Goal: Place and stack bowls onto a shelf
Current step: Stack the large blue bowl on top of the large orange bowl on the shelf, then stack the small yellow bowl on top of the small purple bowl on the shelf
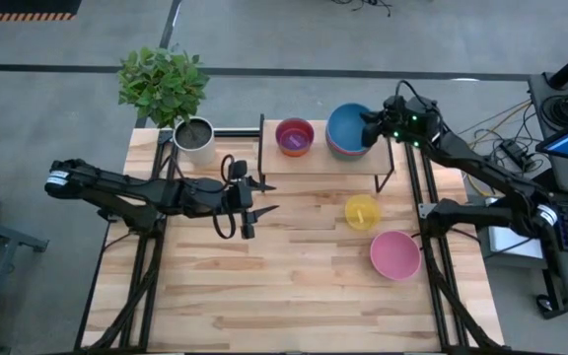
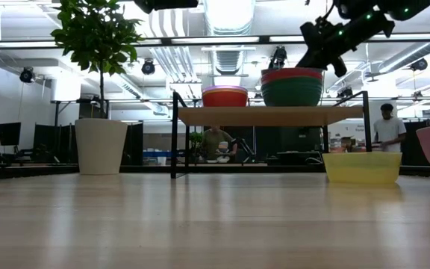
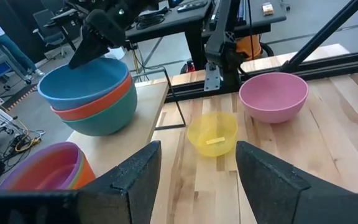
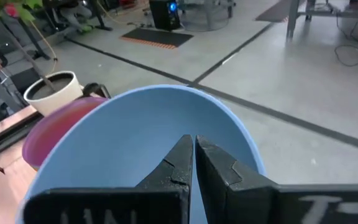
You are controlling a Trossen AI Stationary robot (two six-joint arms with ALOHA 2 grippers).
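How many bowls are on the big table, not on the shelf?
2: the yellow bowl in front of the shelf, the pink bowl beside it nearer the table's edge. None looks hidden.

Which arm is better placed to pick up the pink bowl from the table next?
Probably the right: the round pink plastic bowl lies on the right arm's side. The right gripper is at the blue bowl on the wooden shelf. The open left gripper is farther off.

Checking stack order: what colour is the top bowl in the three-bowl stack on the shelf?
Blue bowl, clearest in left wrist view.
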